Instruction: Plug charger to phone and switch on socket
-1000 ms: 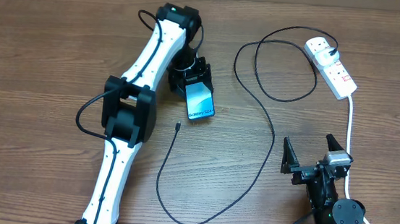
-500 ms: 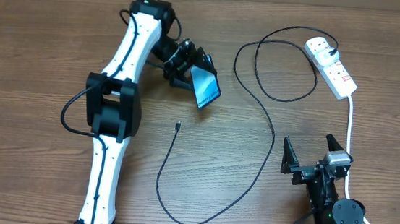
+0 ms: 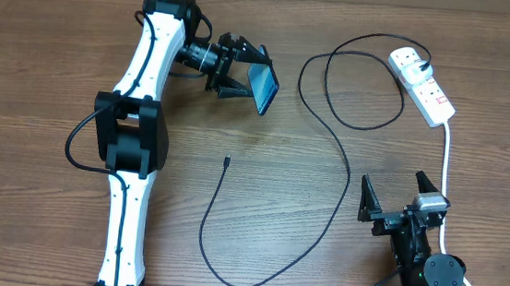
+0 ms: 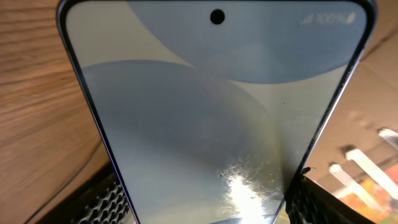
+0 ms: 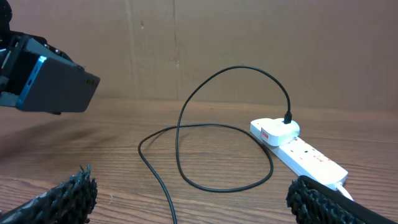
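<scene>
- Left gripper (image 3: 250, 73), 11 o'clock, clamps the phone (image 3: 266, 79) on edge, aloft.
- Right gripper (image 3: 393, 185), 5 o'clock, waits, fingers wide.
- Socket (image 3: 424, 86), 2 o'clock.
- Charger (image 3: 346, 165) tip, centre: best turn the phone's port toward it, steadily.

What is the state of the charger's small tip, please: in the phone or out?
Out. The charger tip lies loose on the table, well apart from the phone held in the left gripper.
</scene>
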`<state>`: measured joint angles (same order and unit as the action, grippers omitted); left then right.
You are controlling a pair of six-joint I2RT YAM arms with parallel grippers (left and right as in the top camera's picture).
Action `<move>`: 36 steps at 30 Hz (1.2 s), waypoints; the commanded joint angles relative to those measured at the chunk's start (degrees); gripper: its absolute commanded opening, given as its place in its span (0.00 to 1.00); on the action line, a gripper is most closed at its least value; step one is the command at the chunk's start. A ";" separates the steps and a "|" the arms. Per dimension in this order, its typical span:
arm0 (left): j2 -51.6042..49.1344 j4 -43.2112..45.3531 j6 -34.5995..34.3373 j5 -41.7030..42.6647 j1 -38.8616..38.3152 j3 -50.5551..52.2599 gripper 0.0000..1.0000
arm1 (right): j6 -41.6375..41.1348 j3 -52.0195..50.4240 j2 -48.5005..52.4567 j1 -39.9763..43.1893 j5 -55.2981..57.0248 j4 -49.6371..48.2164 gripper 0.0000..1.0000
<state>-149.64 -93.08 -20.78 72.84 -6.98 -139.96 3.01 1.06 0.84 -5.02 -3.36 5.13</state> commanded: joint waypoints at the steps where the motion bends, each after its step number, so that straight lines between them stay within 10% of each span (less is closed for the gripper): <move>1: -0.55 -0.07 1.53 7.69 0.07 -1.66 0.70 | 0.07 -0.57 -0.68 -0.39 0.72 -0.35 1.00; 12: -0.55 -0.07 2.23 15.65 0.07 -1.66 0.69 | -0.52 -0.59 -0.68 -0.42 -1.68 -4.02 1.00; 17: -0.55 -0.07 2.23 17.77 0.07 -1.66 0.70 | -18.34 -0.59 -0.68 -0.44 -30.73 -14.16 1.00; 23: -0.55 0.02 2.36 17.73 -0.07 -1.66 0.70 | -32.04 2.27 -0.28 -0.44 -33.33 -39.89 1.00; 36: -0.55 -0.07 -0.68 17.73 -2.14 -1.66 0.68 | -12.11 59.71 43.15 -0.55 -29.73 29.77 1.00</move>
<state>-149.64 -93.21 -19.97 87.02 -7.92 -139.98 -12.38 51.88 34.24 -5.30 -33.61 30.44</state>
